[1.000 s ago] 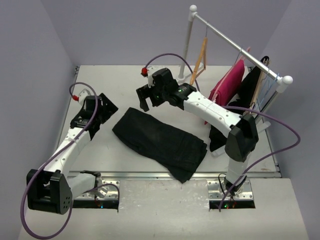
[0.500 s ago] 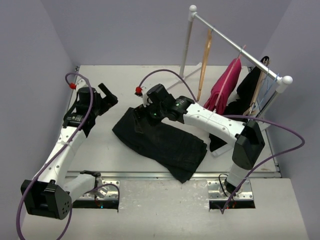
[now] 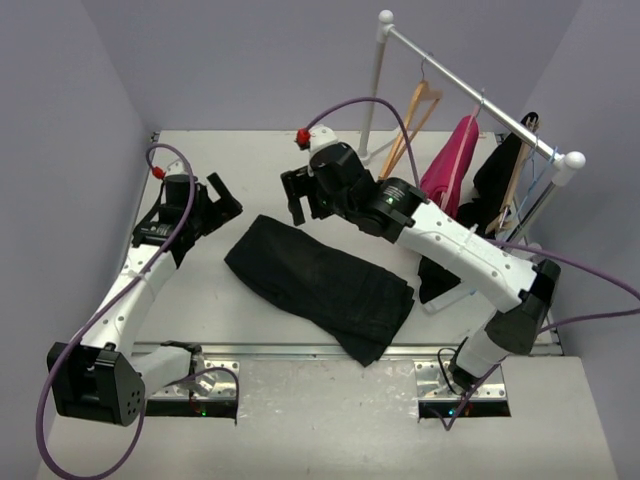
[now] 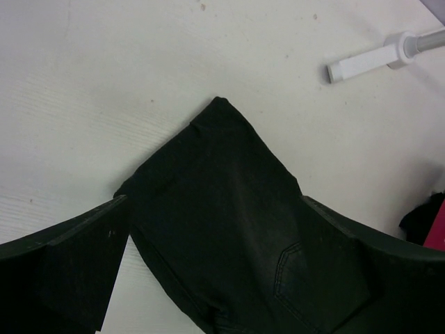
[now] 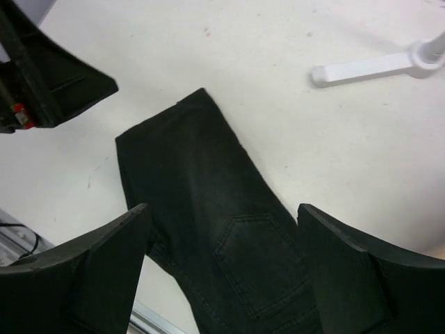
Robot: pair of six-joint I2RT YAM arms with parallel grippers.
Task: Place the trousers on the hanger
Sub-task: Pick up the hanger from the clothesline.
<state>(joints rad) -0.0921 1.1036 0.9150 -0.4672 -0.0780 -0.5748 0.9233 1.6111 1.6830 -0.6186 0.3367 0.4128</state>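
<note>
The black trousers (image 3: 322, 282) lie folded flat on the table, folded leg end to the far left. My left gripper (image 3: 224, 198) is open and empty, hovering just left of the folded leg end's corner; in the left wrist view the trousers (image 4: 222, 223) fill the gap between its fingers (image 4: 62, 268). My right gripper (image 3: 303, 207) is open and empty above the folded leg end; its view shows the trousers' back pocket (image 5: 261, 261) below. The tan wooden hanger (image 3: 411, 122) hangs by its hook on the rail (image 3: 470, 90), behind the right arm.
A magenta-pink garment (image 3: 452, 168) and a black garment on a flat wooden hanger (image 3: 500, 175) hang further right on the rail. The rack's white post (image 3: 376, 80) stands at the back; its foot (image 4: 368, 59) lies on the table near the trousers.
My right gripper dipped to the trousers' folded leg end and has risen again, empty. The tan hanger has swung on the rail. My left gripper shifted slightly. The trousers have not moved.
</note>
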